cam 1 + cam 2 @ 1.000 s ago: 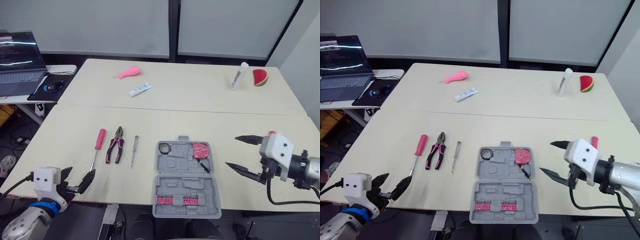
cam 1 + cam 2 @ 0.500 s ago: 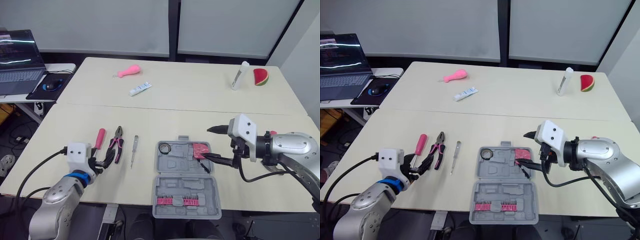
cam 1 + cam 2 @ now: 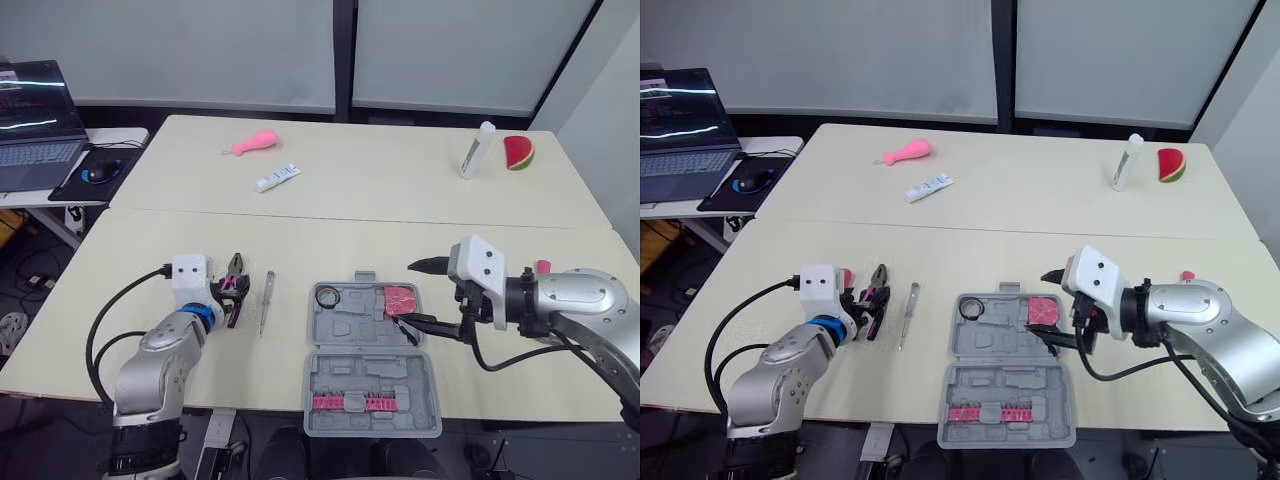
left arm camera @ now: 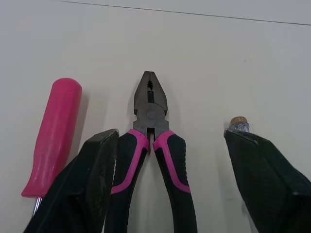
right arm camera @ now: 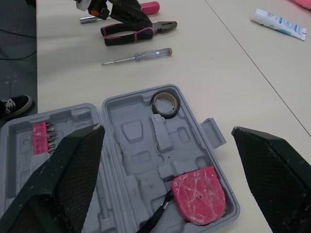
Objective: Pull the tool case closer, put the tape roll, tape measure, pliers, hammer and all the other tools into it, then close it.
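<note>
left end effector (image 4: 171,135) spread astride pliers (image 4: 150,115) | pink-handled tool (image 4: 53,131), slim screwdriver (image 3: 266,300) flanking close | right end effector (image 5: 166,128) spread above open tool case (image 5: 131,155), near counter (image 3: 400,190) front edge

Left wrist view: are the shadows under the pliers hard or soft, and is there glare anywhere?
Left wrist view: the pliers and screwdriver throw only soft, faint shadows on the table, with no glare. Left eye view: bright streaks cross the laptop screen, and the table looks evenly lit.
</note>
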Controlling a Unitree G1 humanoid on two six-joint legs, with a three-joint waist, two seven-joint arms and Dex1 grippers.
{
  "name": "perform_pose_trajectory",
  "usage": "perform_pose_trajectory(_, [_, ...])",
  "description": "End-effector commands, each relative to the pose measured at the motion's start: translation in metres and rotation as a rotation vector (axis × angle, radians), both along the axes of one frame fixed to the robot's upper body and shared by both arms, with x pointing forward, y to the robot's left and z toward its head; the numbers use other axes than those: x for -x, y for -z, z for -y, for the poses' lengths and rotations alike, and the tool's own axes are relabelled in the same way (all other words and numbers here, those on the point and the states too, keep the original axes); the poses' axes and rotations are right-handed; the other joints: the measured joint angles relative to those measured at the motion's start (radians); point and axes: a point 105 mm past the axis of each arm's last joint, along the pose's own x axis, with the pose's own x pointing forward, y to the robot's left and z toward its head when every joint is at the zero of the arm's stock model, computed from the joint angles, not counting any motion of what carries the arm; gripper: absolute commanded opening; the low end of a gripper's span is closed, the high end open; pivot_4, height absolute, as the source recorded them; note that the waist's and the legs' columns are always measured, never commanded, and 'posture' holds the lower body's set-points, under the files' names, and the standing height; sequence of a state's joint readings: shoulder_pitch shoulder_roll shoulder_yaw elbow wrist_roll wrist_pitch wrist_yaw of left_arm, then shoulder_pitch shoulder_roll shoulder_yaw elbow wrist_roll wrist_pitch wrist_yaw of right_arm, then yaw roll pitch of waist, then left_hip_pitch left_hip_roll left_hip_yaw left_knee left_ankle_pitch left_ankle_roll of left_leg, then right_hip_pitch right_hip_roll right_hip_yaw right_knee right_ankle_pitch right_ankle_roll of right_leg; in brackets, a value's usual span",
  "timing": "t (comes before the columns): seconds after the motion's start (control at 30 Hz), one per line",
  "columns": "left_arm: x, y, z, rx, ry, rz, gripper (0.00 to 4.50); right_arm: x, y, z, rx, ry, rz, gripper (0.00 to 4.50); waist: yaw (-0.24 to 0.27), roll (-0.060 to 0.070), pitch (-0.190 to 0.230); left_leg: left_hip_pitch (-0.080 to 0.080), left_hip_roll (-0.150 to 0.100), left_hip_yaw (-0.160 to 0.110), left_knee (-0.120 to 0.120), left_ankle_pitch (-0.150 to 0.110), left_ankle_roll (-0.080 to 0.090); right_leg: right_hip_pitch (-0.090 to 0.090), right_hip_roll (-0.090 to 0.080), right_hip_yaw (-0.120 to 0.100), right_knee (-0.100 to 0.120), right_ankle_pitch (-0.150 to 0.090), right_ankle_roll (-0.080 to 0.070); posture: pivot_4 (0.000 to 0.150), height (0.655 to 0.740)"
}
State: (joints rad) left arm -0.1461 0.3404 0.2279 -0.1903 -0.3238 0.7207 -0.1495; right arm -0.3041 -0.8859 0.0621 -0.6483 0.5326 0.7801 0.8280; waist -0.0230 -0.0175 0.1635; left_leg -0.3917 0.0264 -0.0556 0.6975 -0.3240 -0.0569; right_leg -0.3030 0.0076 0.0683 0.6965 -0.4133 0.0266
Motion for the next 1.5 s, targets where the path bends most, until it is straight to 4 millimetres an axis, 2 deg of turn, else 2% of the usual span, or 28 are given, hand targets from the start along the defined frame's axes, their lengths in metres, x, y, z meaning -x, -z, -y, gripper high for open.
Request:
perform_pose_trajectory(0.03, [-0.005,-0.004,-0.004,-0.031,0.002,-0.005,4.46,0.004,-0.009,-0.008,-0.013,-0.04,0.038,4.5,0.0,0.0,0.0,0.0,0.0,0.0,0.0,0.0,0.0,0.0,0.0,0.0,0.0,0.0,0.0,0.15,0.74])
perform_pose_trajectory(0.53, [-0.021,0.02,-0.002,-0.092,0.012,-0.201,4.46,0.009,-0.016,-0.023,-0.051,-0.13,0.012,4.5,0.001,0.0,0.0,-0.001,0.0,0.0,0.0,0.0,-0.001,-0.001,0.0,0.0,0.0,0.0,0.0,0.15,0.74])
perform_pose_trajectory(0.7, [-0.017,0.027,-0.006,-0.086,-0.01,-0.257,4.46,0.01,-0.018,-0.025,-0.057,-0.143,0.009,4.5,0.001,0.0,0.0,-0.001,0.0,0.0,0.001,0.0,-0.001,-0.001,0.0,0.0,0.0,0.0,0.0,0.15,0.74])
perform_pose_trajectory(0.8, [-0.013,0.033,-0.008,-0.082,-0.024,-0.287,3.9,0.01,-0.021,-0.027,-0.059,-0.145,0.013,4.5,-0.001,0.0,0.0,-0.001,0.0,0.0,0.001,0.0,-0.001,-0.001,0.0,0.0,0.001,0.0,0.0,0.15,0.74])
perform_pose_trajectory(0.97, [-0.008,0.035,-0.009,-0.073,-0.037,-0.309,2.49,0.01,-0.023,-0.027,-0.06,-0.143,0.023,4.5,-0.001,0.0,0.0,-0.001,0.0,0.0,0.001,0.0,-0.001,-0.001,0.0,0.0,0.0,0.0,0.0,0.15,0.74])
perform_pose_trajectory(1.07, [-0.007,0.034,-0.01,-0.049,-0.054,-0.308,2.48,0.009,-0.024,-0.027,-0.06,-0.137,0.03,4.5,-0.001,0.0,0.0,-0.001,0.0,0.0,0.001,0.0,-0.001,-0.001,0.0,0.0,0.0,0.0,0.0,0.15,0.74])
perform_pose_trajectory(1.23, [-0.011,0.015,-0.008,-0.046,-0.052,-0.221,2.48,0.007,-0.026,-0.026,-0.068,-0.12,0.043,4.5,-0.001,0.0,0.0,-0.001,0.0,0.0,0.0,0.0,-0.001,-0.001,0.0,0.0,0.0,0.0,0.0,0.15,0.74])
perform_pose_trajectory(1.37, [-0.014,-0.019,-0.001,-0.094,-0.028,-0.091,2.48,0.007,-0.028,-0.022,-0.079,-0.091,0.052,4.5,0.001,-0.001,0.001,-0.004,0.0,0.0,0.001,0.0,-0.001,-0.004,0.0,0.0,0.0,0.0,0.0,0.15,0.74])
perform_pose_trajectory(1.5, [-0.019,-0.058,0.023,-0.204,0.139,0.062,2.48,0.01,-0.029,-0.016,-0.088,-0.051,0.056,4.5,0.013,-0.002,0.001,-0.009,0.0,0.0,0.002,0.001,-0.001,-0.008,0.0,-0.001,0.001,0.0,0.0,0.15,0.74])
